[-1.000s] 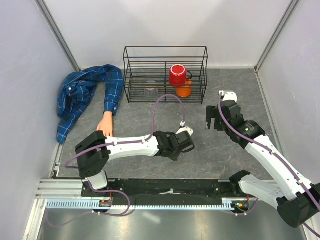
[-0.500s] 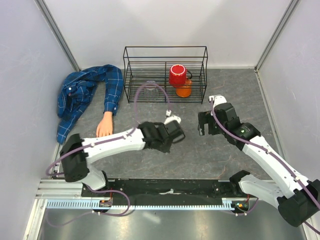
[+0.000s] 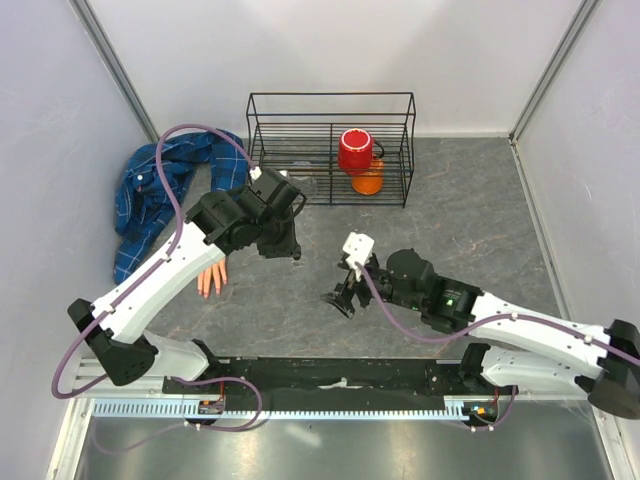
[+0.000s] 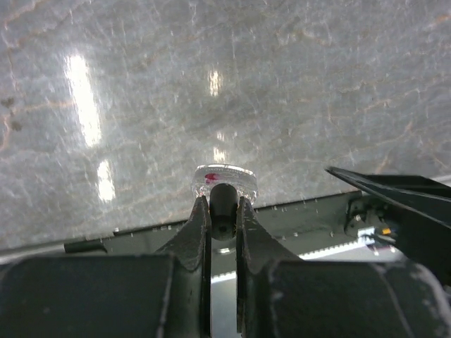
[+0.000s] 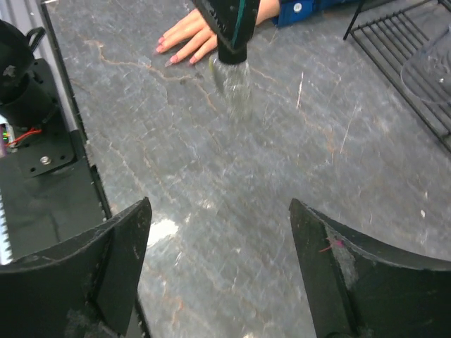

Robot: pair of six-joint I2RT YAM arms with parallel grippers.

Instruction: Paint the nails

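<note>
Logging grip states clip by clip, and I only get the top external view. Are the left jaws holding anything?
Observer: Yes. The left wrist view shows the left jaws shut on the dark cap of a small clear bottle.
Operator: And the right jaws?
Observer: The right wrist view shows them wide apart, only bare table between.
Operator: Nails painted yet?
Observer: In the right wrist view the nails of the fake hand look slightly pink; too small to tell.
</note>
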